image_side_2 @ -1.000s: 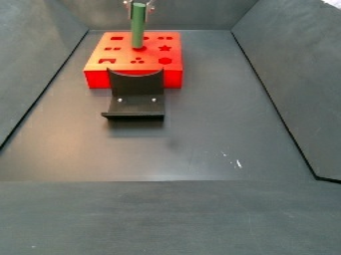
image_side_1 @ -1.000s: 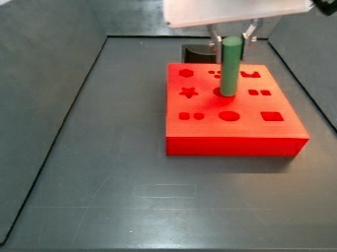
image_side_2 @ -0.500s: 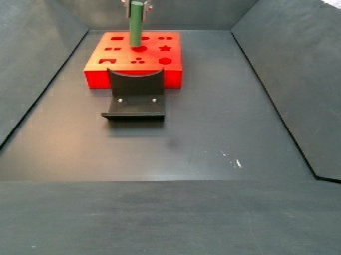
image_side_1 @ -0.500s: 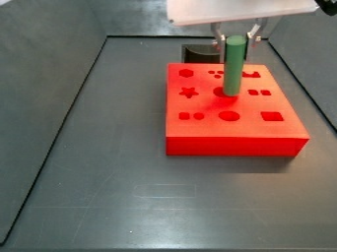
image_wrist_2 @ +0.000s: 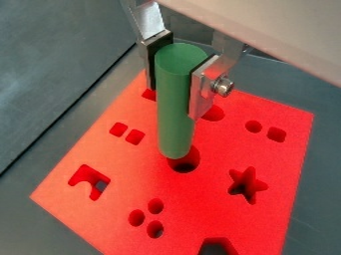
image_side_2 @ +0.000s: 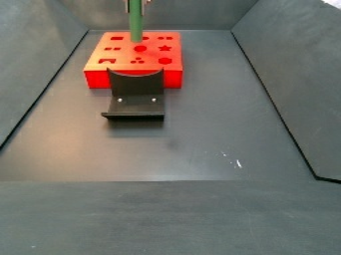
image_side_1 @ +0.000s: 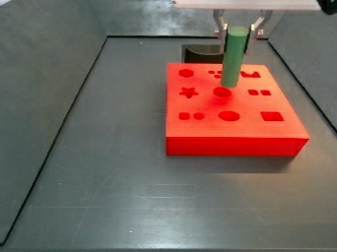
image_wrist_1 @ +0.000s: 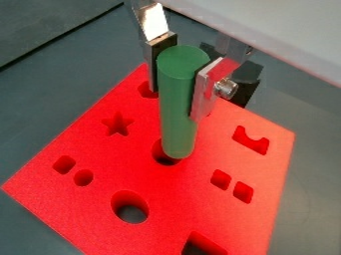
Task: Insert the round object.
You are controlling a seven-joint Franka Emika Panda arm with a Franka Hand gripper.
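One green round object [image_wrist_1: 178, 102], long axis upright, hangs clamped near its top in the gripper's [image_wrist_1: 181, 68] jaws, its lower end directly over a round hole [image_wrist_2: 184, 157] in the red block [image_side_1: 235, 111].

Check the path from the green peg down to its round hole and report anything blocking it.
Nothing visible blocks it. The claw holds the peg upright over the red block, its lower end right at the round hole; a side view agrees. Whether the tip has entered can't be told. The other cutouts lie off to the sides.
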